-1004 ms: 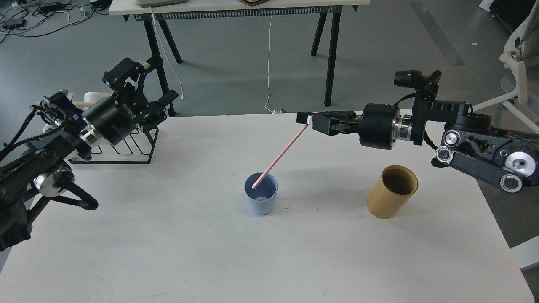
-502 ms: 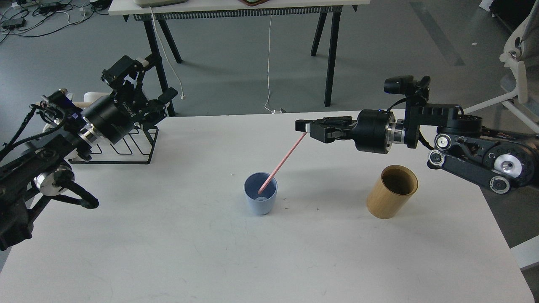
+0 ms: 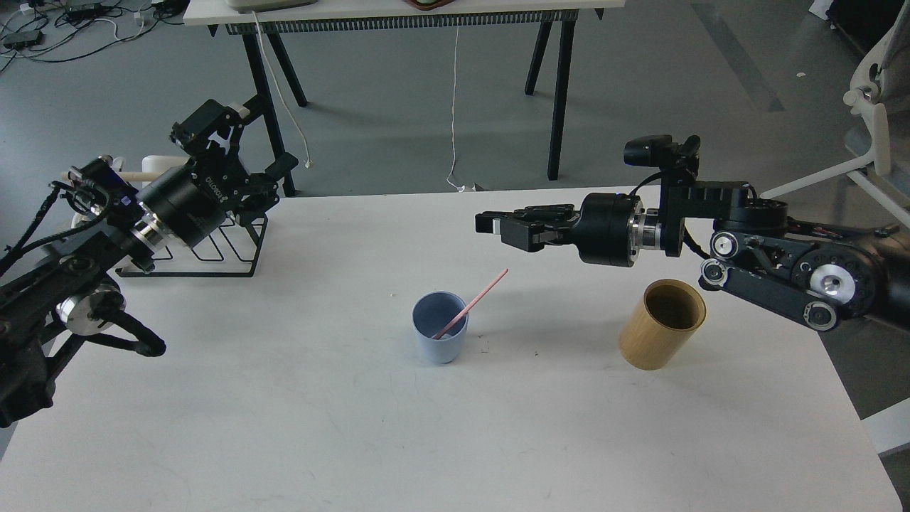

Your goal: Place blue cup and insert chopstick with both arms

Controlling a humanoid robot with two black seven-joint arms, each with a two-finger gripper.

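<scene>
The pale blue cup [image 3: 441, 336] stands upright in the middle of the white table [image 3: 455, 427]. The pink chopstick [image 3: 480, 297] rests inside it, its lower end in the cup and its upper end leaning up to the right over the rim. My right gripper [image 3: 492, 226] hovers above and to the right of the cup, pointing left, with its fingers parted and empty, clear of the stick. My left gripper [image 3: 249, 142] is open and empty at the far left, above the wire rack.
A tan wooden cylindrical holder [image 3: 662, 323] stands right of the cup, under my right arm. A black wire rack [image 3: 213, 249] sits at the table's back left. A second table [image 3: 398, 14] stands behind and a white chair [image 3: 878, 107] at the far right.
My right gripper lowered the stick into the cup and let it go; the stick now leans on the rim. The right arm shifted slightly left. The left arm barely moved.
</scene>
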